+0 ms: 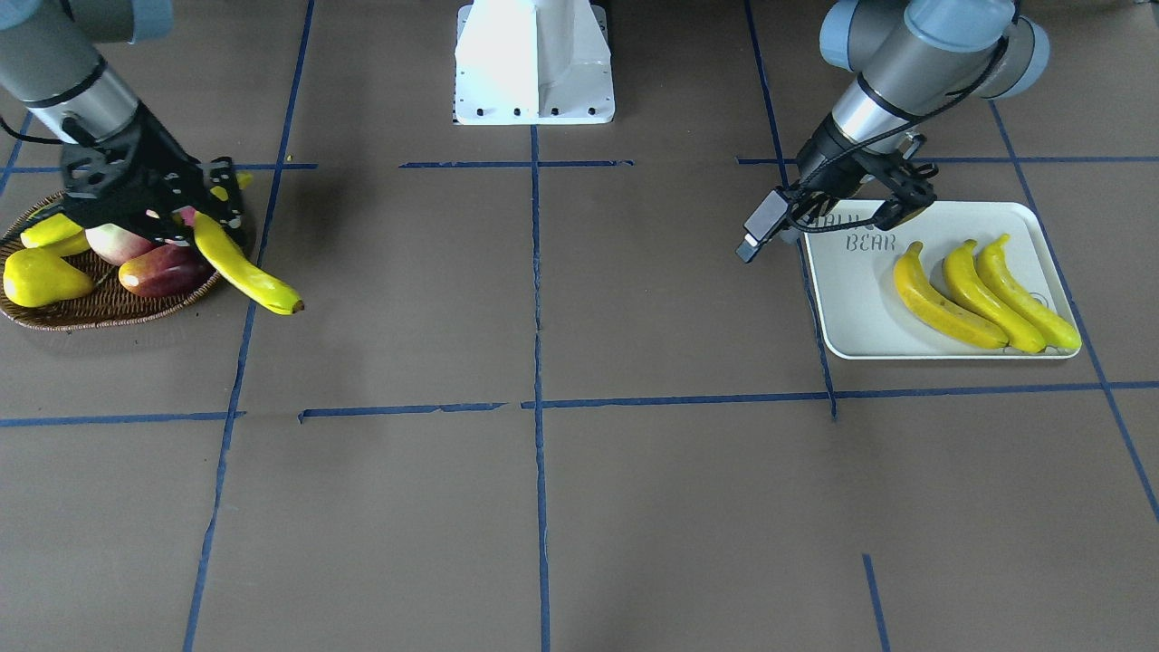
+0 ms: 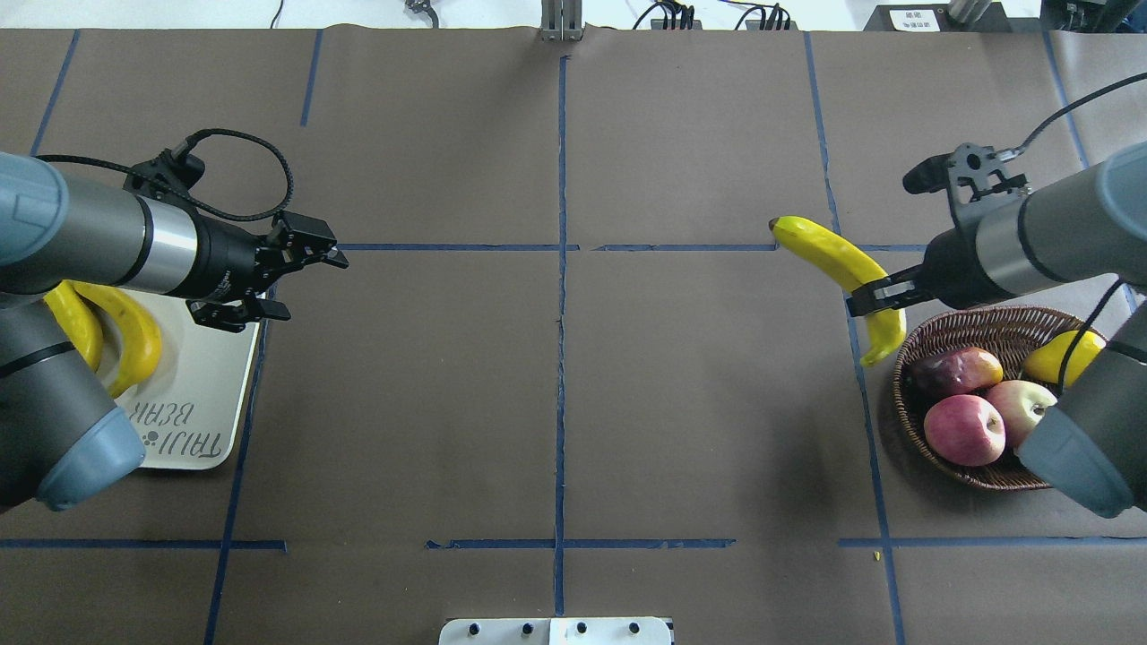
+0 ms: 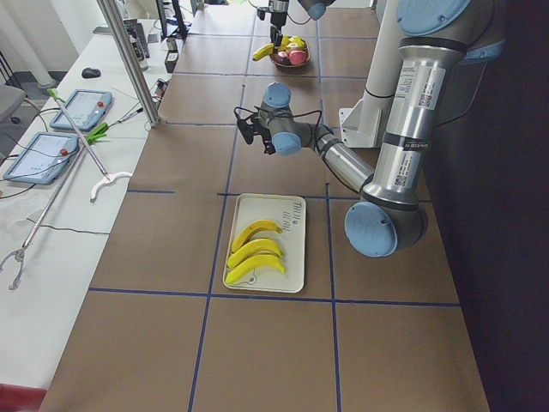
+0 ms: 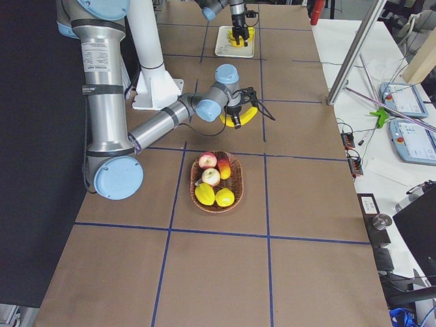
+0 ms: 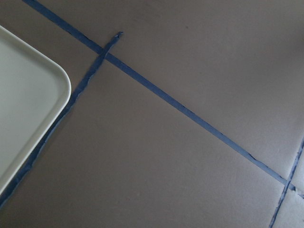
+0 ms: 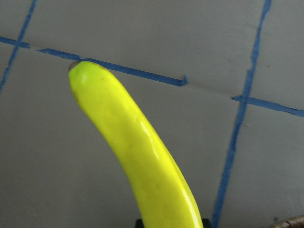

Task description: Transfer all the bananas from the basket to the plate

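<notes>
Table [image 2: 556, 403]: brown surface marked off with blue tape lines; the plate lies at the robot's left end and the basket at its right end, well apart.
Plate [image 1: 856, 308]: white tray with grey lettering, flat on the table.
Basket [image 1: 109, 308]: brown wicker, holding apples [image 2: 963, 430] and yellow pear-shaped fruits [image 1: 36, 276]; no banana lies inside.
Bananas on plate [image 1: 987, 297]: three, side by side and roughly parallel, on the half away from the lettering.
Fourth banana [image 2: 829, 255]: pinched near one end by the right gripper, with its long free end out past the basket rim over the table.
Right gripper [image 2: 876, 303]: fingers closed on that banana, beside the basket's edge.
Left gripper [image 2: 309, 287]: fingers spread, holding nothing, over the table just beside the plate's edge.
</notes>
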